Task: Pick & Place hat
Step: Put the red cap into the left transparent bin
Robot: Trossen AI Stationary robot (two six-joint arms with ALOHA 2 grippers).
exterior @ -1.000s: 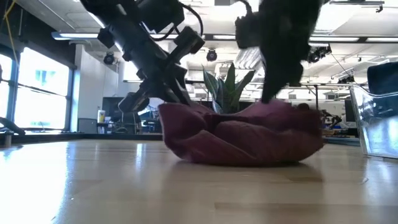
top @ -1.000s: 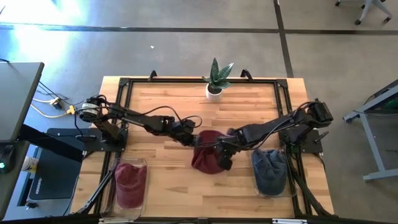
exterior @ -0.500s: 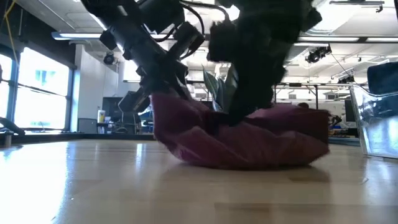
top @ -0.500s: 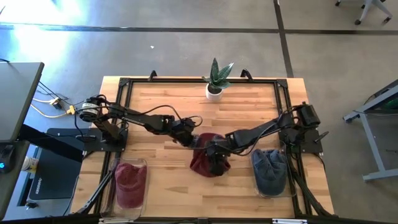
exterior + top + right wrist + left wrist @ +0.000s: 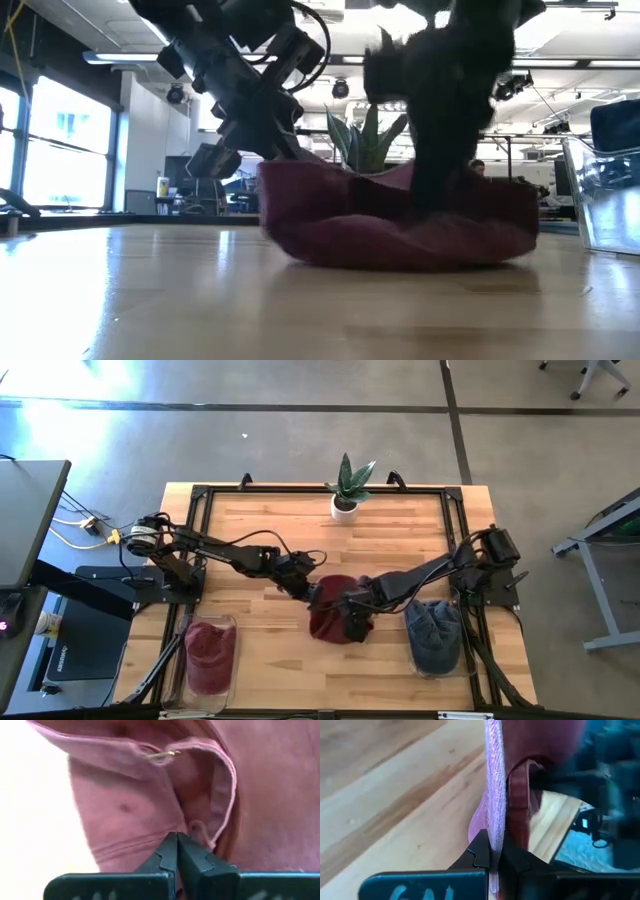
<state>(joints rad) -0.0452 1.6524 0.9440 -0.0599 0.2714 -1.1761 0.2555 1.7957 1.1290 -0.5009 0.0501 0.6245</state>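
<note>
A maroon hat [image 5: 326, 622] lies crumpled on the wooden table [image 5: 270, 530], a little right of the middle; the low view shows its underside [image 5: 400, 240] resting on the wood. My left gripper [image 5: 311, 592] is at the hat's far-left edge, shut on it. My right gripper [image 5: 352, 624] comes down on the hat's middle from the right, its fingers shut, their tips against a fold of the cloth [image 5: 195, 827]. My left gripper pinches the hat's pale rim edge [image 5: 494, 840] between its two fingers, coming slanting down from the table's left. That edge stands up off the table while the hat's body stays on the wood. My right gripper points steeply down, and its shut fingertips [image 5: 170, 845] touch the cloth in the hat's middle. Whether a layer is caught between them I cannot tell.
A clear bin [image 5: 208, 655] at the near left holds a maroon hat, and a clear bin [image 5: 436, 638] at the near right holds a blue-grey one. A potted plant [image 5: 347, 490] stands at the far edge. A black frame runs around the table.
My right gripper has sunk onto the hat's middle, staying shut. My left gripper has turned a little at the wrist with the edge it holds. The hat's cloth has shifted and changed shape but stays on the table.
</note>
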